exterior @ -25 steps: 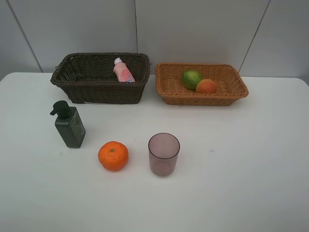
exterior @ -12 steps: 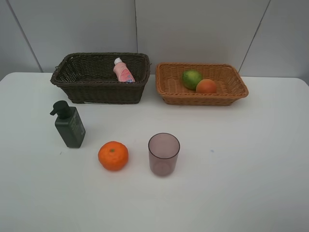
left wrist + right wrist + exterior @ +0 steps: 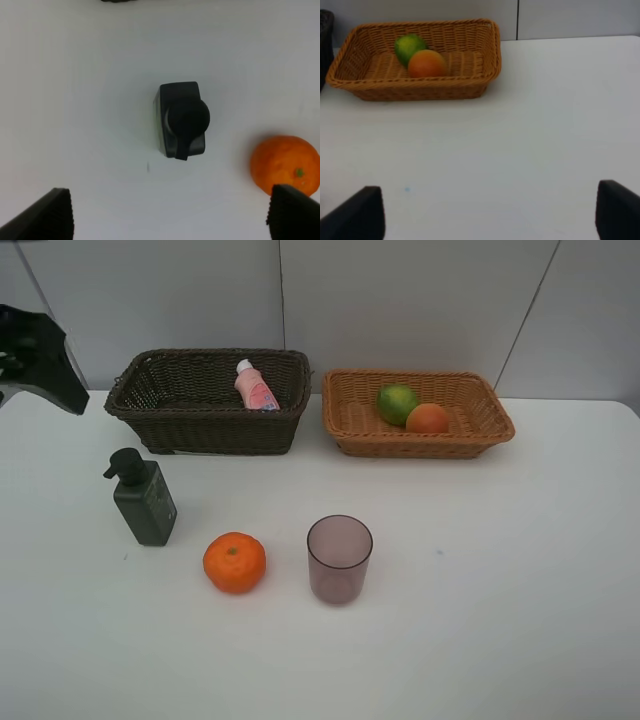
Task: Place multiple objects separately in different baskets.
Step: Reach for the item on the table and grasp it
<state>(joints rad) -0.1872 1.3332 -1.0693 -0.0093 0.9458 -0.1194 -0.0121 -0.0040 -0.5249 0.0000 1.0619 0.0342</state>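
A dark green pump bottle (image 3: 146, 502) stands on the white table, left of an orange mandarin (image 3: 234, 562) and a purplish cup (image 3: 339, 558). The small pink bottle (image 3: 255, 387) lies in the dark brown basket (image 3: 200, 428). A green fruit (image 3: 397, 403) and a peach (image 3: 427, 419) sit in the tan basket (image 3: 420, 447). My left gripper (image 3: 172, 220) hangs open high above the pump bottle (image 3: 182, 120), with the mandarin (image 3: 285, 165) off to one side. My right gripper (image 3: 487, 215) is open over bare table, short of the tan basket (image 3: 420, 92).
Part of my left arm (image 3: 40, 355) shows at the far left, beside the dark basket. Grey wall panels stand right behind both baskets. The table runs wide to the right of the cup and along its front.
My left arm has come into the high view at the far left edge. The objects and baskets have not moved.
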